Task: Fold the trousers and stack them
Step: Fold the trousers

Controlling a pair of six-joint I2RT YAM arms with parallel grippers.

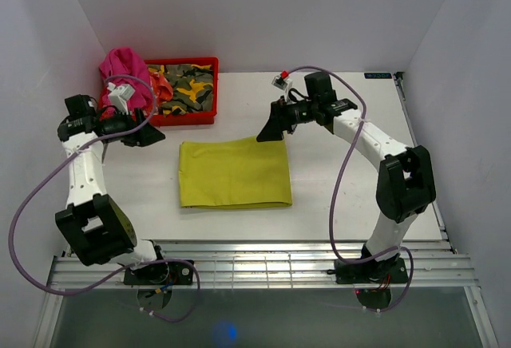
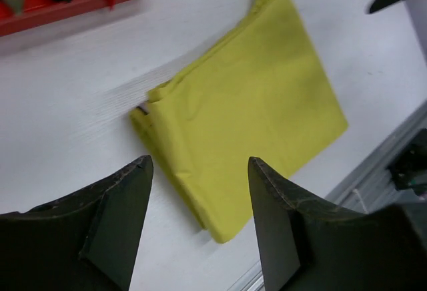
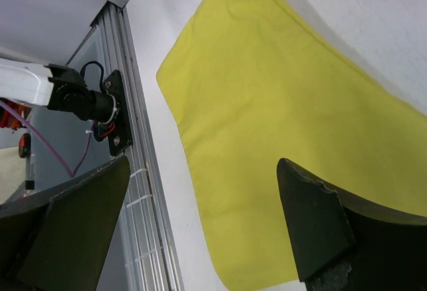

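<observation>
Trousers (image 1: 234, 172): folded to flat yellow-green rectangle, mid-table (image 1: 343, 180), just in front of red bin (image 1: 185, 116). Thin soft cloth, prob. light & floppy w/ no stiffness. Layers likely to slide or open if only the top one is pinched. Best hold, I'd say: the stacked edge on L side, where the left wrist view shows the layers; pinch thru all of them. Left gripper (image 2: 198, 164): jaws apart, empty, off L edge. Right gripper (image 3: 203, 163): jaws wide, empty, by back-R corner. Bin holds camo cloth (image 1: 188, 88), pink cloth (image 1: 124, 65) heaped at its L end.
</observation>
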